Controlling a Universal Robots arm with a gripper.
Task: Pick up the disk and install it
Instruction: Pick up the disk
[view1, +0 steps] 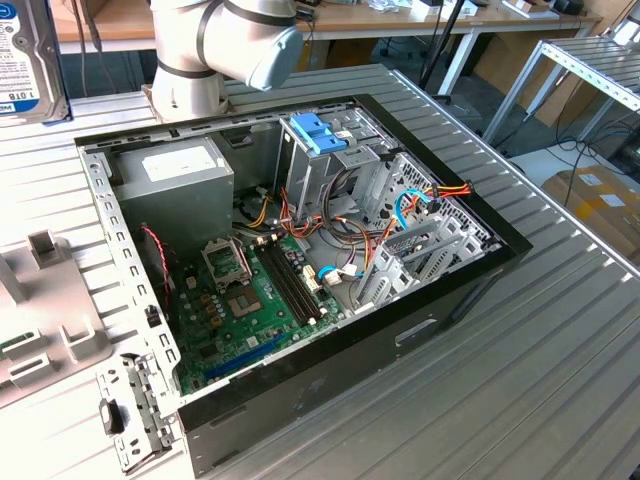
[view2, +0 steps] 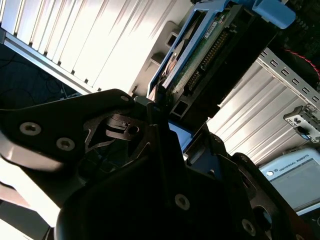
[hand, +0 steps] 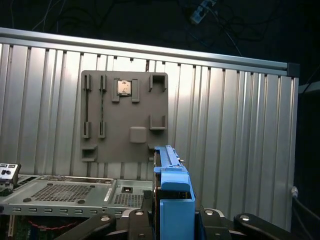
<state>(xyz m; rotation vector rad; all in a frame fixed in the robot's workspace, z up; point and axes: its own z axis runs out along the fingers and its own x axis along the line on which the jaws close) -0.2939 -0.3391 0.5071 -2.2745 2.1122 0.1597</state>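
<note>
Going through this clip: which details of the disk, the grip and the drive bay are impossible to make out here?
1. Disk: exterior view, mostly cut off by the left edge.
2. Disk's faces: first wrist view shows it edge-on, behind its blue rail.
3. End effector contact: cut off by that view's bottom edge; shadowed in the second wrist view.
4. Drive bay: blue latch and cables hide its slot.
</note>
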